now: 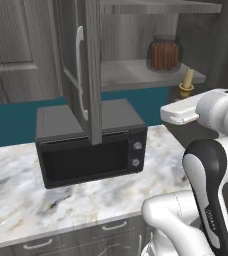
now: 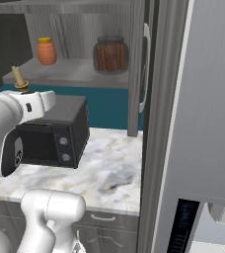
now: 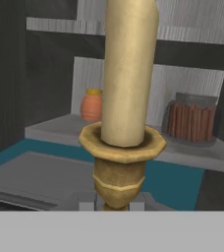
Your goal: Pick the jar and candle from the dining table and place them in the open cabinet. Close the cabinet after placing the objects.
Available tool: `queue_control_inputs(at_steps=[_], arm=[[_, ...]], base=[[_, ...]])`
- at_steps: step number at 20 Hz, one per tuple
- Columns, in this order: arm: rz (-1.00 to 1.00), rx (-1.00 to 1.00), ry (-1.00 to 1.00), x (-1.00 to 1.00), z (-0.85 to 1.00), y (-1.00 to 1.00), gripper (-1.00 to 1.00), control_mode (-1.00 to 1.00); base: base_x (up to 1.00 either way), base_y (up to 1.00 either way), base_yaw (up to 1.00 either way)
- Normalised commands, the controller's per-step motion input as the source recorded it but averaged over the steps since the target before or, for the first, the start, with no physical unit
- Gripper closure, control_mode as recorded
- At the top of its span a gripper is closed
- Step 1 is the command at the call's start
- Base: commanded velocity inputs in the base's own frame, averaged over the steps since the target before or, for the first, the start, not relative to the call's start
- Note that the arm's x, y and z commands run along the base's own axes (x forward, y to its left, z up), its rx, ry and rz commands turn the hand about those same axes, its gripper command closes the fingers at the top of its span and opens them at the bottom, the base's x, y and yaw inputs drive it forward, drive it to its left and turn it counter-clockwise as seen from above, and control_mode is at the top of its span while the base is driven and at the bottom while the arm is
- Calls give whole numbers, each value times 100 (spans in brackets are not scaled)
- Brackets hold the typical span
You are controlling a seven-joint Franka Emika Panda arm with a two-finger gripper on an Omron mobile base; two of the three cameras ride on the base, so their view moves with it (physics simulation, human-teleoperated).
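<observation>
kitchen air, claw (image 3: 115, 205) clamping candle (image 3: 126, 88)

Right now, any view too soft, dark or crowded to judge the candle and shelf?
Hand view: the candle looms close and soft-edged, hiding much of the shelf; the jar behind is blurry. Left base view: flat even light, no glare; the cabinet door edge splits the frame. Right base view: the orange bottle and shelf read clearly, upper-left corner dark.

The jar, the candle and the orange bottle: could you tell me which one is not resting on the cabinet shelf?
The candle: it is held upright in the shut gripper, out in front of the shelf, while the jar and orange bottle stand on it.
</observation>
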Motion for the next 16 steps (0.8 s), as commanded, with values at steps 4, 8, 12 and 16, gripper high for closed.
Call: queue_control_inputs(at_steps=[4, 8, 12, 16], arm=[[3, 0, 0, 23, 18, 0, 100, -100], [0, -2, -6, 26, 4, 2, 100, -100], [0, -2, -9, 28, 1, 0, 100, -100], [0, -1, -7, 30, 15, 0, 100, -100]], base=[[0, 0, 0], [0, 0, 0], [0, 0, 0], [0, 0, 0]])
